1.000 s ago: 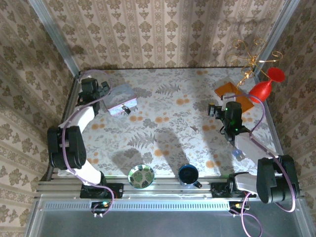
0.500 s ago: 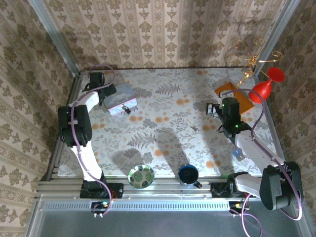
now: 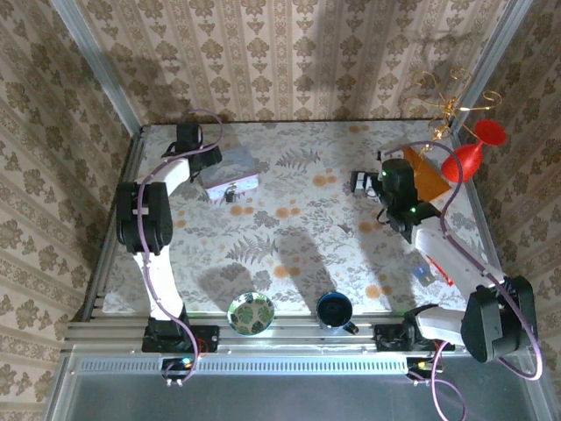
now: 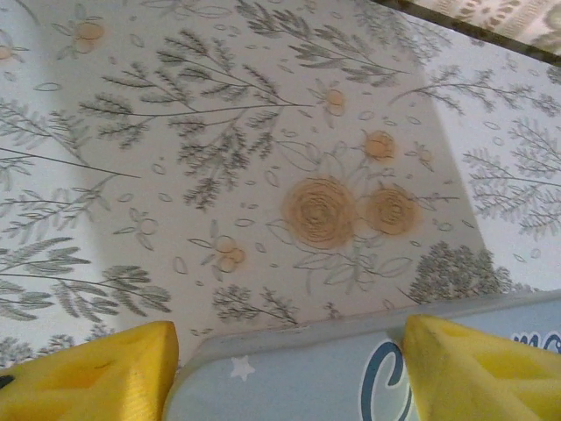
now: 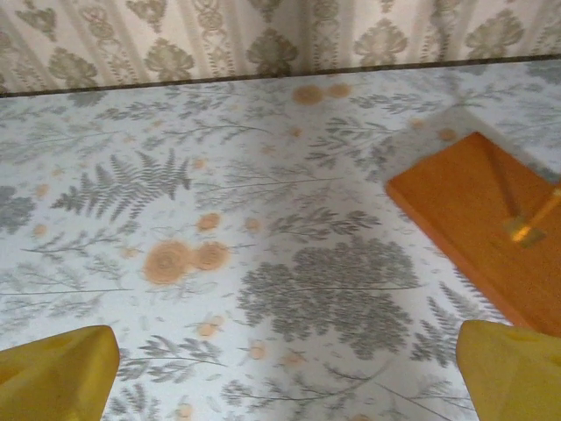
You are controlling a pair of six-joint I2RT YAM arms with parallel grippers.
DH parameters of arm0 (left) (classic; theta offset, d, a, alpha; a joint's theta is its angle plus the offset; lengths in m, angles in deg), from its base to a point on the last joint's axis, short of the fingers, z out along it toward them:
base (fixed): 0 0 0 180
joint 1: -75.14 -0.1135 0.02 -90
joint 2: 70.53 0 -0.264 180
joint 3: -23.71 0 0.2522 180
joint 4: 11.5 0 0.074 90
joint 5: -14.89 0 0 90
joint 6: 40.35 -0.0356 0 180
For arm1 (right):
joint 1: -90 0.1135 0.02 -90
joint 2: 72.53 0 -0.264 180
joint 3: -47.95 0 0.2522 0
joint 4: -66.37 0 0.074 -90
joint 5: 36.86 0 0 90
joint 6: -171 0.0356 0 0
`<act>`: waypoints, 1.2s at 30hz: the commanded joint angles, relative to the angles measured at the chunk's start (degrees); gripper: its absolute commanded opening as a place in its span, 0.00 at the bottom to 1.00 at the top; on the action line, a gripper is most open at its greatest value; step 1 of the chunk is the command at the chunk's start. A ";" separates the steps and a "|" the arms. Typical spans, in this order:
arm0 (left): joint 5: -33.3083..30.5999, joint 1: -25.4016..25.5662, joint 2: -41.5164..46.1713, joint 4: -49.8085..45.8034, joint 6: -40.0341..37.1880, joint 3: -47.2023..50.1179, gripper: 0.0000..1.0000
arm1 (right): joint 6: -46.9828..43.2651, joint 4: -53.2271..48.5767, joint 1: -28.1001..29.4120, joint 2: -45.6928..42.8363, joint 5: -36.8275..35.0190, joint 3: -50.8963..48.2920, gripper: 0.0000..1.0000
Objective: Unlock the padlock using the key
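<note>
Early stage here, I'd say: nothing unlocked, nothing picked up. Padlock (image 3: 230, 195) sits far-left on the table (image 3: 298, 263), a tiny dark lump touching or just beside the near edge of the lavender tin (image 3: 235, 172). L pincer (image 4: 285, 373) is right at that tin. Its yellow tips are spread wide w/ the tin's lid edge lying btwn them in the wrist view, and no squeeze on it that I can make out. R pincer (image 5: 280, 368) hovers over bare table centre-right, tips wide apart, nothing btwn them, orange board (image 5: 478, 219) off to its side. The key? Can't pin it down. A small dark speck (image 3: 346, 230) mid-table near the R arm could be it, but it's too small to tell. Reads as the approach step. Next move prob. needs L to stay at the tin as it's moved toward mid-table, while R comes over to it too.
</note>
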 commanded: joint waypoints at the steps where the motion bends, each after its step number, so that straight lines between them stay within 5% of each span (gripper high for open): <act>1: 0.65 2.51 1.56 -3.31 1.26 3.98 0.66 | 4.83 -4.11 2.42 3.45 2.38 3.66 1.00; 9: -1.12 7.67 6.08 -1.47 2.86 10.61 0.65 | 8.76 -5.72 8.23 11.50 5.90 9.01 1.00; 17: -2.03 11.34 6.63 -2.09 2.99 11.98 0.65 | 13.23 -4.58 9.17 26.37 21.97 22.02 0.95; 25: -1.71 13.47 8.91 -0.58 4.59 15.35 0.63 | 16.14 -5.19 11.09 41.90 26.32 34.53 0.81; 36: -0.38 16.83 7.96 0.74 5.34 16.94 0.63 | 16.07 -3.04 12.81 44.86 26.35 33.39 0.71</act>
